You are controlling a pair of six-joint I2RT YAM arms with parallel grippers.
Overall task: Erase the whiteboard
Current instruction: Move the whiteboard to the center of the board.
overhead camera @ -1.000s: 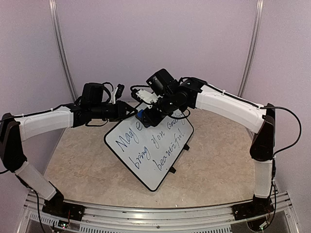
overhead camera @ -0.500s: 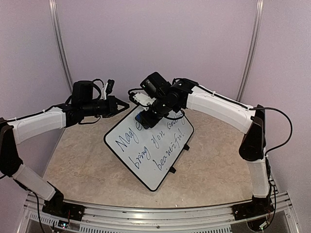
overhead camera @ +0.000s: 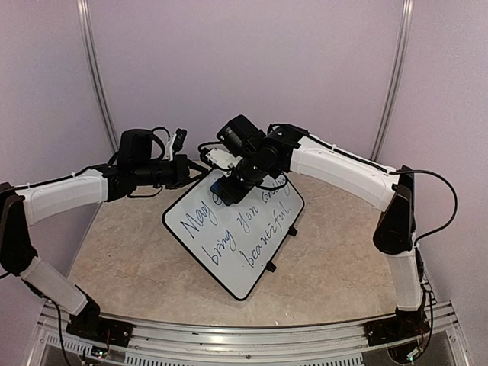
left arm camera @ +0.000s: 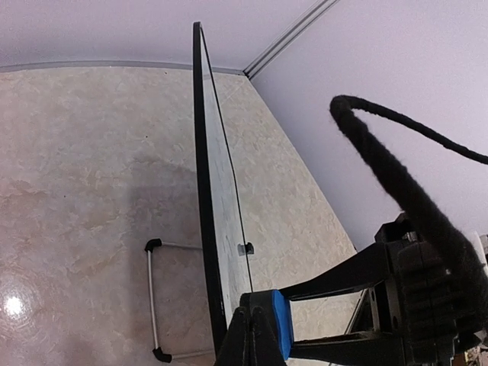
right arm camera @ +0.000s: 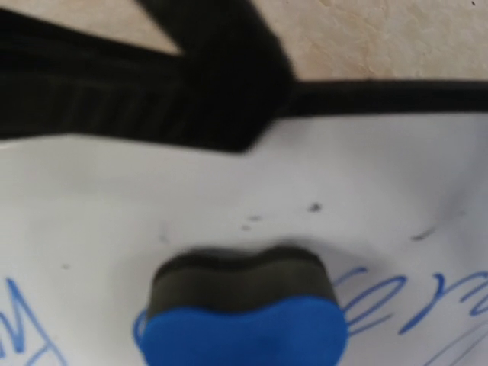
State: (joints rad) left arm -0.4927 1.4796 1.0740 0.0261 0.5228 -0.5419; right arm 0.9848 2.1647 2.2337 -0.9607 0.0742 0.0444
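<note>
Three lines of blue writing (overhead camera: 242,225) stand on the whiteboard (overhead camera: 236,278), propped tilted mid-table; erasing looks barely begun. Right gripper (overhead camera: 221,189) pinches the blue eraser (right arm camera: 242,324) against the board's top corner. Left gripper (left arm camera: 245,339) is pressed together at the rim. Only the left wrist view shows the wire foot (left arm camera: 152,301).

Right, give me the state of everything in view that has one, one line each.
whiteboard: blue writing across it, not erased.
eraser: held by the right pincer, felt side against the board at the top line of writing.
left pincer: shut, at the board's far rim; whether it grips the rim cannot be told.
right pincer: shut on the eraser.
</note>
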